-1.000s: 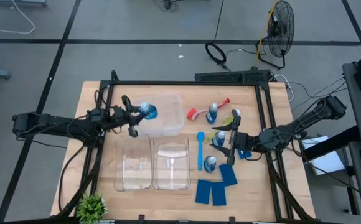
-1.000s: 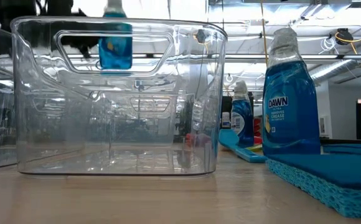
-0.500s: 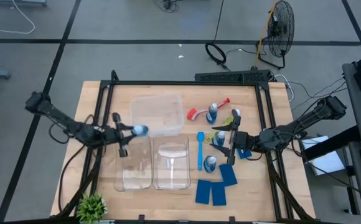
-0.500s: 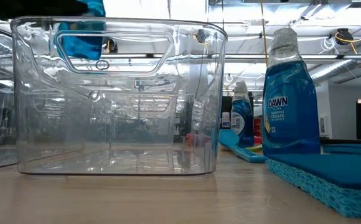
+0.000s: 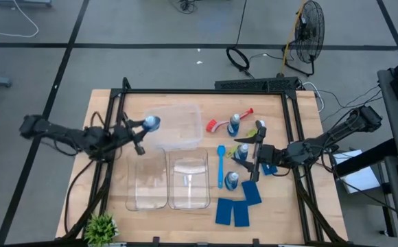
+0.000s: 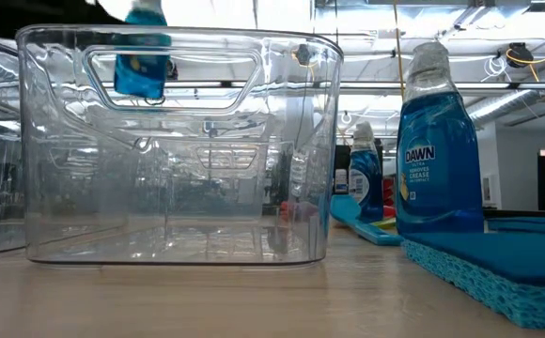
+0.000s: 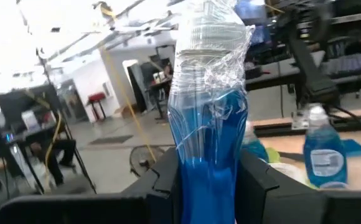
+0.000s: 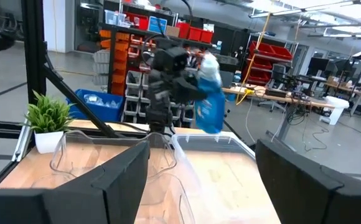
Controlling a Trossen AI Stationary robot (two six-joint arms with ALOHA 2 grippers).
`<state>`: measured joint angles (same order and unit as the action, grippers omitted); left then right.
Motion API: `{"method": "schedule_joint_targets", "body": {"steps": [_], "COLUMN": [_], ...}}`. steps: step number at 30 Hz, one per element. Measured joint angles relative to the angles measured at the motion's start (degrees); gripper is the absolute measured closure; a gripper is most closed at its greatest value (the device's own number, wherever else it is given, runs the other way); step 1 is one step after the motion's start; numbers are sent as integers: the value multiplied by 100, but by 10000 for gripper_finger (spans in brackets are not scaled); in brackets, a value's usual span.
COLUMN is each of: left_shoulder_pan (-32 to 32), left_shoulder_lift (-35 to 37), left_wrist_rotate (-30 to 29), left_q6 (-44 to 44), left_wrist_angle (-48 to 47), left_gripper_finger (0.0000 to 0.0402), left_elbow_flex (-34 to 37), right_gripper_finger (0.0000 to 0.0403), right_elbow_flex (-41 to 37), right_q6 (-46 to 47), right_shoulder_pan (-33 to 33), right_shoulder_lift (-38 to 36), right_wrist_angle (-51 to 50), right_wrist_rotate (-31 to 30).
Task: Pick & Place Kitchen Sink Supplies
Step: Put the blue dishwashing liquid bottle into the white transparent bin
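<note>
My left gripper [image 5: 140, 134] is shut on a small blue-liquid bottle [image 5: 150, 123] with a pale cap. It holds the bottle in the air by the left corner of the far clear bin [image 5: 177, 127]. The low view shows that bottle [image 6: 144, 58] high up behind a bin's wall. My right gripper [image 5: 252, 156] waits open over the table's right part, close to a standing bottle [image 5: 242, 152]. Two more bottles [image 5: 234, 123] [image 5: 232, 180] stand on their bases. A red brush, a blue [image 5: 221, 165] spatula and blue sponges [image 5: 234, 211] lie flat. My left gripper pinches the bottle's blue body [image 7: 208, 155] between its two fingers [image 7: 167, 180], one on each side, coming roughly level from the table's left. The bottle is lifted clear of the table and bins. Its cap [image 7: 211, 31] points up and it tilts slightly.
Two clear bins [image 5: 147, 180] [image 5: 189, 180] stand side by side near the front, with the third behind them. A small green plant [image 5: 101, 228] sits at the near left corner. A black frame [image 5: 206, 91] borders the table.
My left gripper carried the bottle from over the far bin toward the near and left edges, over the near left bin. It then swung back toward the far edge, ending left of where it began. The bottle stayed in its hold. My right arm kept still.
</note>
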<state>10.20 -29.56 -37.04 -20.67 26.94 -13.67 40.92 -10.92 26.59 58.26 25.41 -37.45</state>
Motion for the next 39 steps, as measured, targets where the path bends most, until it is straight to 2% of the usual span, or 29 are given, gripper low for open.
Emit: {"method": "schedule_joint_targets", "body": {"steps": [4,9,13,20,26,30,39], "left_shoulder_pan": [-1089,-2194,-2730,-3093,-3150,-3150,-3150], "left_shoulder_lift": [-74,-94,-115,-120,-118,-116,-116], "left_wrist_rotate": [776,1954,2669,2388,1890,1866,1841], "left_q6": [860,1399,1768,2292,2491,2494,2442], "left_wrist_angle": [-503,308,748,461,342,319,340], "left_gripper_finger": [310,310,310,308,224,191,187], "left_elbow_flex": [120,680,1077,1287,1281,1273,1272], "right_gripper_finger": [124,124,124,124,124,124,124], "right_elbow_flex": [0,0,0,0,0,0,0], "right_q6": [-213,-372,-477,-544,-558,-609,-609], "right_shoulder_pan": [-2,-2,-2,-2,-2,-2,0], "right_shoulder_lift": [0,0,0,0,-1,-1,-2], "right_wrist_angle": [7,5,2,-43,-41,-40,-39], "right_wrist_rotate": [2,6,15,17,17,17,10]}}
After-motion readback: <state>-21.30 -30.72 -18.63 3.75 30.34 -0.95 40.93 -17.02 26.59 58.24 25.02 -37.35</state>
